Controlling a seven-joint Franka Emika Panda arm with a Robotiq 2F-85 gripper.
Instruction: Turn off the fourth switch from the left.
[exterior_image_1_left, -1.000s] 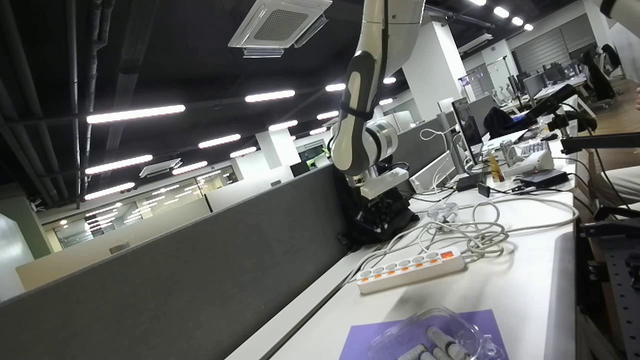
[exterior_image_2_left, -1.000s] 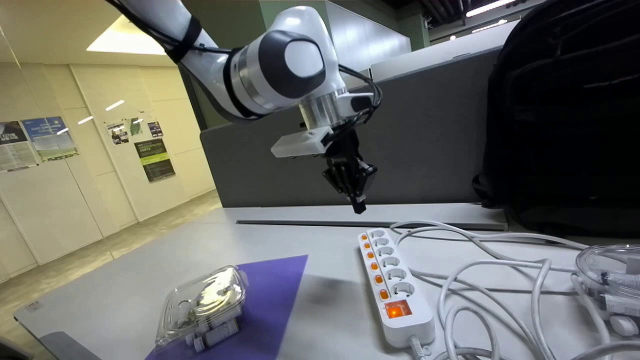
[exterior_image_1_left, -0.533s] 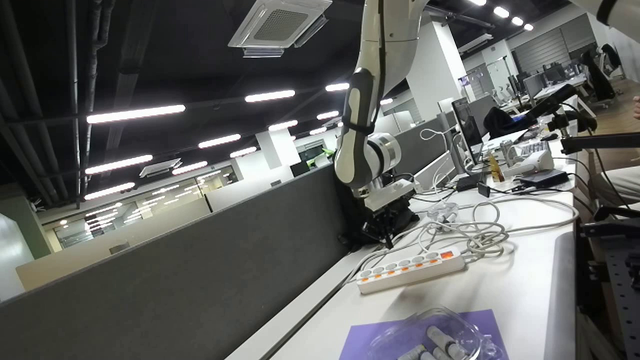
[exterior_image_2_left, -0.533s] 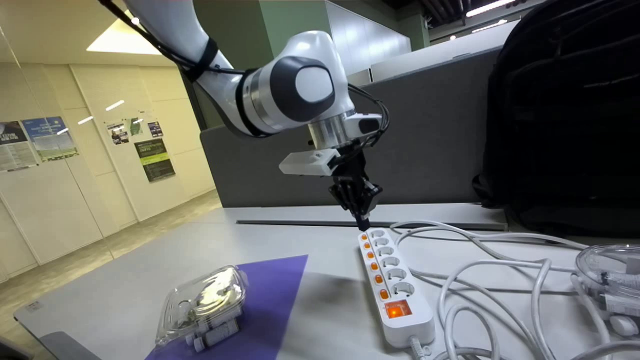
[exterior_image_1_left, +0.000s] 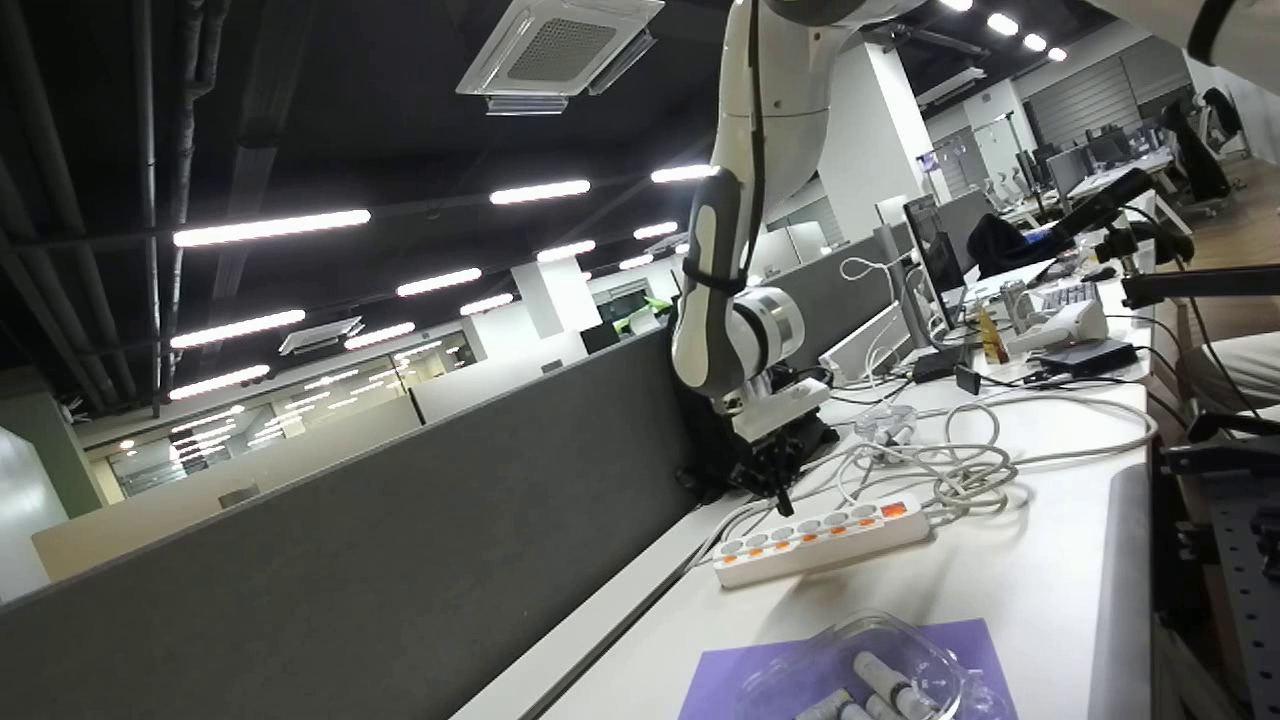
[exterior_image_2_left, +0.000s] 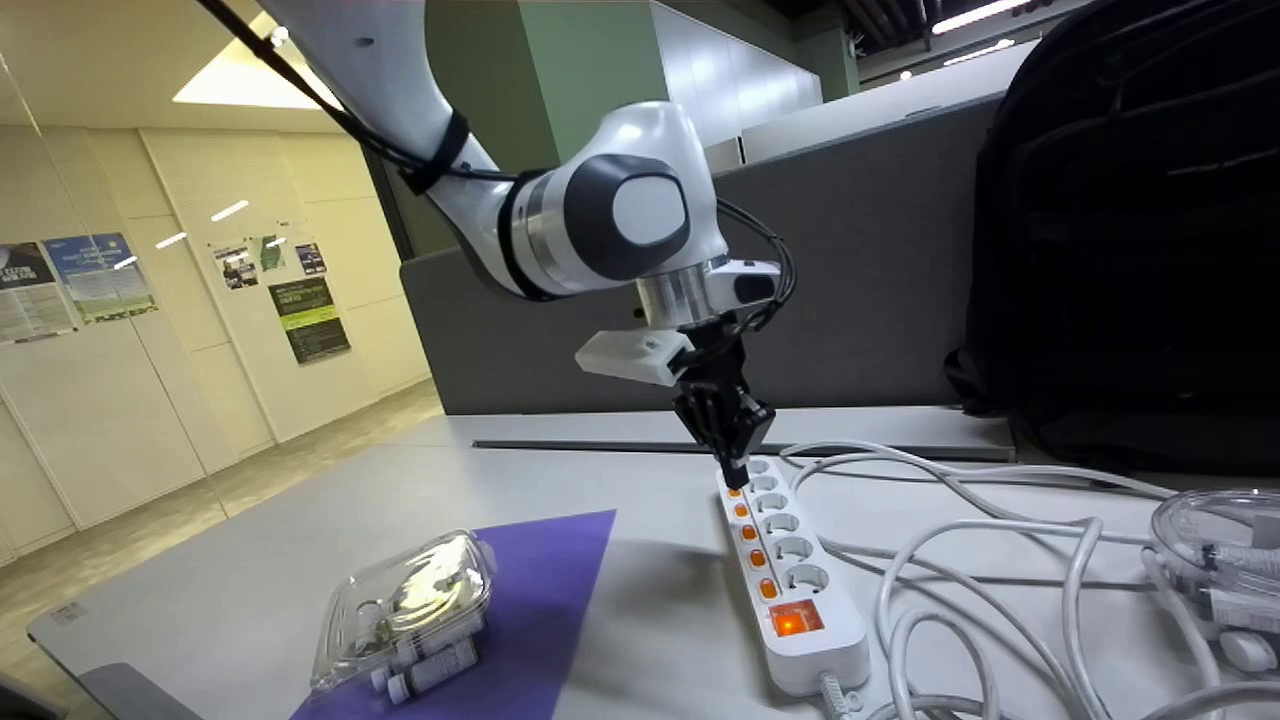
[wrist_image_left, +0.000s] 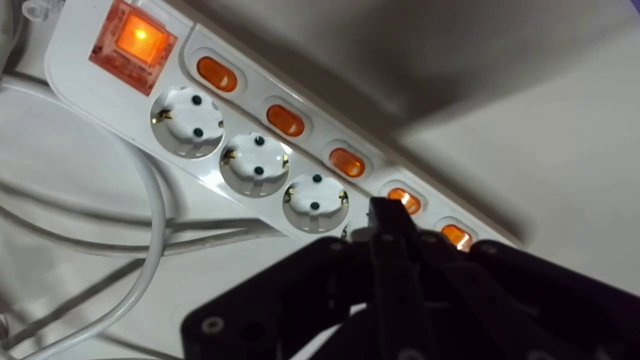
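Observation:
A white power strip (exterior_image_2_left: 812, 655) lies on the table; it also shows in an exterior view (exterior_image_1_left: 850, 552) and the wrist view (wrist_image_left: 80, 62). It has a row of several small orange switches (wrist_image_left: 347, 162) beside round sockets (wrist_image_left: 315, 202). A larger square switch (wrist_image_left: 142, 37) at its cable end glows orange. My gripper (wrist_image_left: 392, 212) has its fingers together and empty, tip pointing down over the strip. In both exterior views the tip (exterior_image_2_left: 735, 478) (exterior_image_1_left: 783, 505) is close to the strip's far half. The tip partly covers one small switch (wrist_image_left: 406, 200). I cannot tell whether it touches.
White cables (exterior_image_2_left: 990, 600) loop beside the strip. A clear plastic box (exterior_image_2_left: 405, 605) with tubes sits on a purple sheet (exterior_image_2_left: 545, 600). A dark backpack (exterior_image_2_left: 1130, 250) and a grey partition (exterior_image_2_left: 850, 300) stand behind. A clear container (exterior_image_2_left: 1225, 540) is near the cables.
My gripper has moved down to the power strip. Its fingers stay together. The strip and other objects have not moved.

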